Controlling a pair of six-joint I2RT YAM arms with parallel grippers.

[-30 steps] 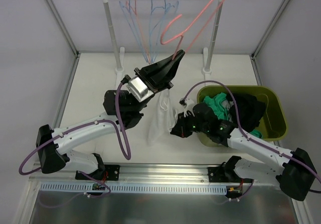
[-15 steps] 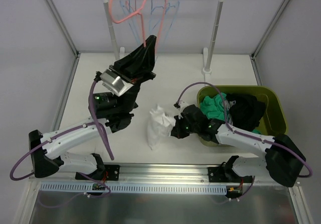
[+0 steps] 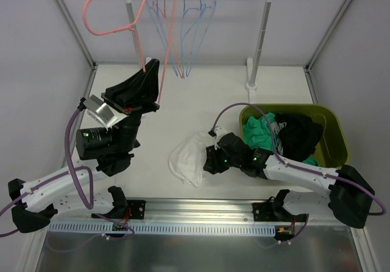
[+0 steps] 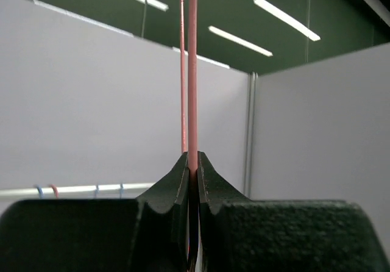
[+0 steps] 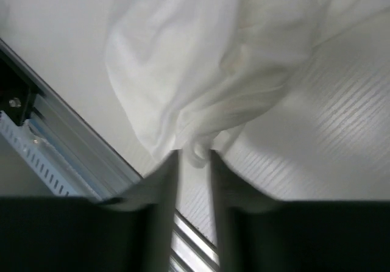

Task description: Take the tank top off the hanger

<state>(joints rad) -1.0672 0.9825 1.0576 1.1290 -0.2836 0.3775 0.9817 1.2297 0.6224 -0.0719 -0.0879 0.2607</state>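
Observation:
The white tank top (image 3: pixel 190 156) lies crumpled on the table, off the hanger. My left gripper (image 3: pixel 149 69) is raised at the left, shut on the bare pink hanger (image 3: pixel 131 25), whose hook points left past the rack post. In the left wrist view the pink hanger (image 4: pixel 192 71) rises straight from the left gripper (image 4: pixel 192 162). My right gripper (image 3: pixel 207 162) sits low at the tank top's right edge. In the right wrist view the right gripper (image 5: pixel 194 159) has its jaws a little apart, a loose fold of the tank top (image 5: pixel 201 58) at the tips.
A green bin (image 3: pixel 337 139) with dark and teal clothes stands at the right, beside the right arm. A white rack (image 3: pixel 261 40) at the back carries several blue and red hangers (image 3: pixel 183 34). A metal rail (image 3: pixel 195 208) runs along the near edge.
The left arm swung the pink hanger from right to far left. The tank top slid off, dropped and spread on the table. The right gripper's jaws parted.

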